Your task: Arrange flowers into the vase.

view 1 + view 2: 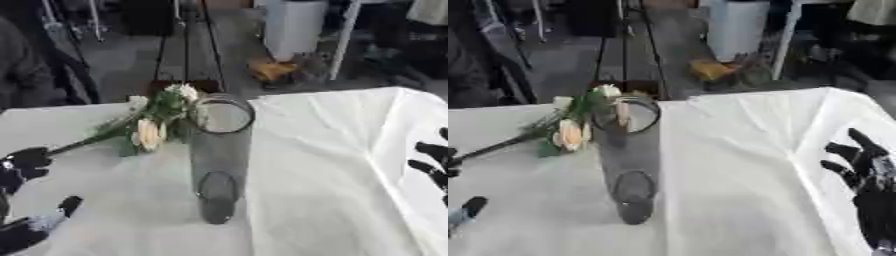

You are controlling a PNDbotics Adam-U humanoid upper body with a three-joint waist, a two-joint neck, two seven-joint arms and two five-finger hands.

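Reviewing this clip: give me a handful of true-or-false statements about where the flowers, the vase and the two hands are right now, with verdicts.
1. The vase stands upright on the white cloth. True.
2. The flowers already stand inside the vase. False: they lie on the cloth beside it, on its left, with the stem outside.
3. The left hand is open by the flower stem. True.
4. The right hand is gripping the vase. False: it is open at the right edge, well apart from the vase.
5. The vase is opaque white. False: it is see-through and grey, and its base shows through the wall.
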